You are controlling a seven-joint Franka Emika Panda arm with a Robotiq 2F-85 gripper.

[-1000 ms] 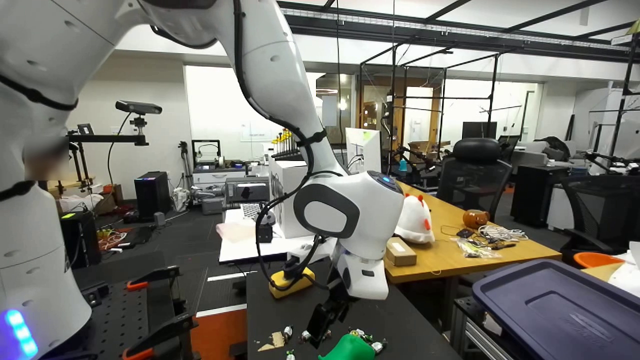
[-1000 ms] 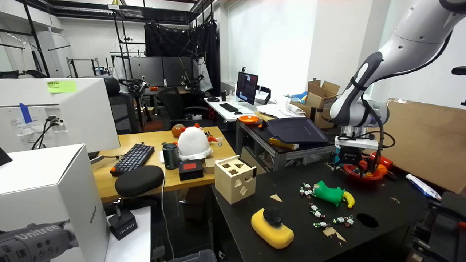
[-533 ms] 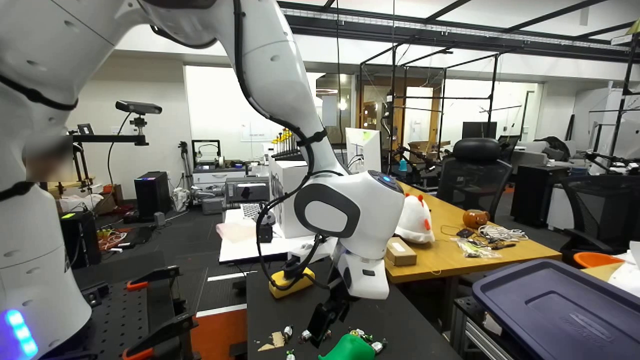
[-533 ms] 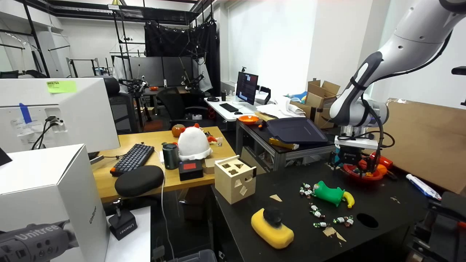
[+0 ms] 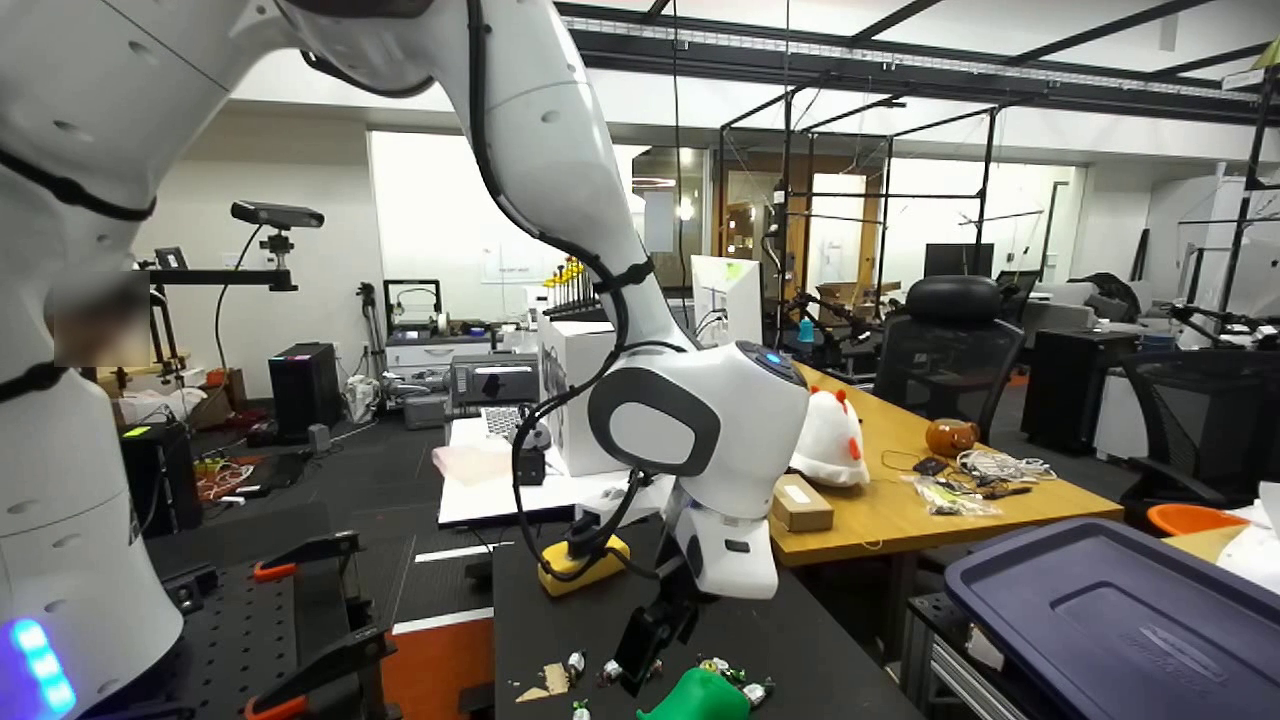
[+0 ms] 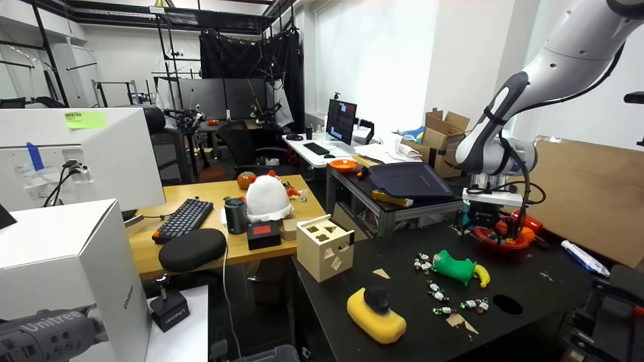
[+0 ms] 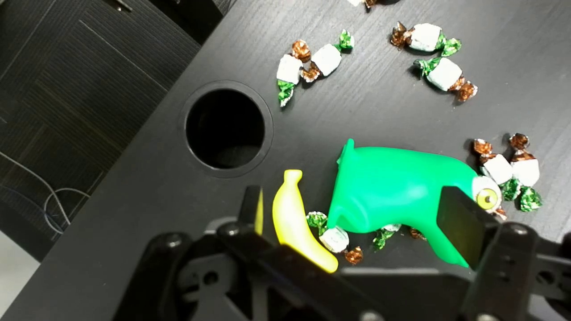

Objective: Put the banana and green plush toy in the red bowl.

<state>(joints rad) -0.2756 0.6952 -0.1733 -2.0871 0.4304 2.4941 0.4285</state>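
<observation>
Bright green in colour, the plush toy (image 7: 388, 189) lies on the black table (image 7: 134, 218), with candies (image 7: 327, 59) in white, brown and green wrapping spread around it. Just beside its wide end lies the yellow banana (image 7: 292, 218); in the wrist view a narrow gap separates the two, and one of the candies is lying partly in this gap. Both are thus outside the red bowl (image 6: 510, 247), which in an exterior view stands on the same table, well apart from them and partly hidden behind the lower end of the white arm (image 6: 568, 60). The gripper (image 7: 356, 218) hangs above the table, and its two fingers (image 7: 461, 225) stand wide apart. In the wrist view the banana appears between these fingers, while one of them covers a part of the toy; whether it touches the toy, I cannot tell. Near the banana, a round hole (image 7: 225, 129) opens in the table. In an exterior view, a wooden box (image 6: 322, 251) with shaped cut-outs and a yellow block (image 6: 377, 324), which carries a black piece (image 6: 377, 298) on its top, stand on this table also, and small brown scraps (image 6: 455, 320) lie close to some of the candies.
</observation>
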